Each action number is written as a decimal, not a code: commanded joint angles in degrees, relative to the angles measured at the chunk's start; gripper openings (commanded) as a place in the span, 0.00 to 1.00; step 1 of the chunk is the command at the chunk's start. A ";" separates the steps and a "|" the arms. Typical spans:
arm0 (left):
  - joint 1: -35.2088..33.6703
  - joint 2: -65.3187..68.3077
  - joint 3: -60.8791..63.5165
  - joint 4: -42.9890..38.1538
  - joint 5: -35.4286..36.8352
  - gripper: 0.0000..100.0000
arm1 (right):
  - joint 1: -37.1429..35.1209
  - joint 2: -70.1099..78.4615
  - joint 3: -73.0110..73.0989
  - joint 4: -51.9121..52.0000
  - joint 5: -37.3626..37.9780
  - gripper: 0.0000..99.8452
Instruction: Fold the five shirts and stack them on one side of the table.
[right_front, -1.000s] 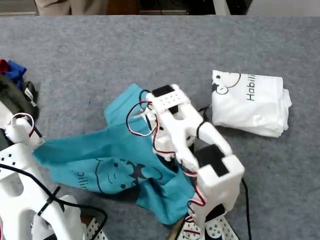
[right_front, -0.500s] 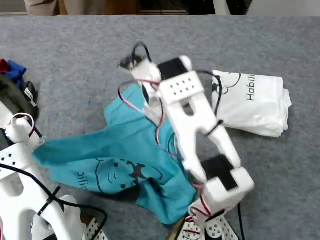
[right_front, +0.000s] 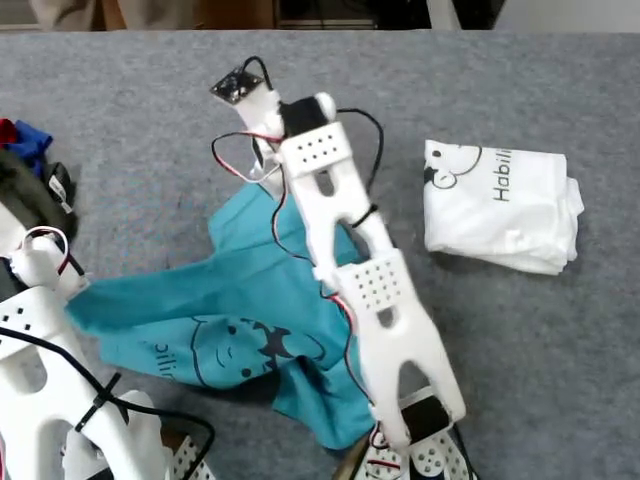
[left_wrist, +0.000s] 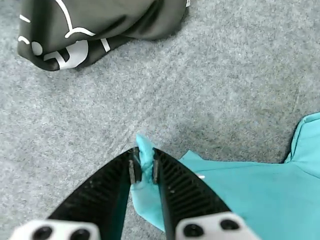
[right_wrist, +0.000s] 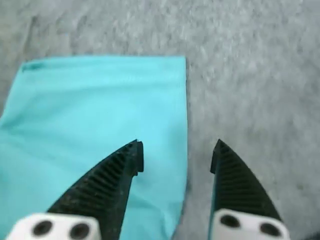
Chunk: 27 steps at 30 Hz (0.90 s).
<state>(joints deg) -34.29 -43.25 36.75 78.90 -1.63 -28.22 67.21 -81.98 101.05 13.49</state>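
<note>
A teal shirt (right_front: 240, 310) lies crumpled and spread at the table's middle front. My left gripper (left_wrist: 143, 164) is shut on one of its corners, low over the grey table; in the high view that corner (right_front: 78, 303) is at the left, beside the left arm. The right arm stretches from the front edge over the shirt to its far corner. There the right gripper (right_wrist: 175, 152) hangs open above the teal edge (right_wrist: 172, 100), one finger over cloth, the other over bare table. A folded white shirt (right_front: 498, 205) rests at the right.
A black shirt (left_wrist: 100, 25) lies bunched near the left gripper, at the table's left edge (right_front: 25, 195) in the high view, with red and blue cloth (right_front: 22, 138) behind it. The grey table (right_front: 150, 90) is open at the back.
The right arm has stretched away from the front, carrying its gripper from over the teal shirt's middle to its far corner. The left arm and its held corner stayed put.
</note>
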 joint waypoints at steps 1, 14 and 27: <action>-0.26 -0.66 -0.18 0.26 0.00 0.02 | -1.54 4.62 -9.89 -0.70 -1.76 0.24; 3.34 -1.19 4.22 0.09 -0.35 0.02 | -2.15 5.49 -0.57 -15.56 -10.99 0.24; 3.34 -1.19 4.31 0.09 -0.35 0.02 | -2.07 5.93 3.38 -15.82 -10.46 0.23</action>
<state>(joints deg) -31.38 -43.25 41.14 78.90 -1.63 -29.89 73.36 -78.55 86.29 3.12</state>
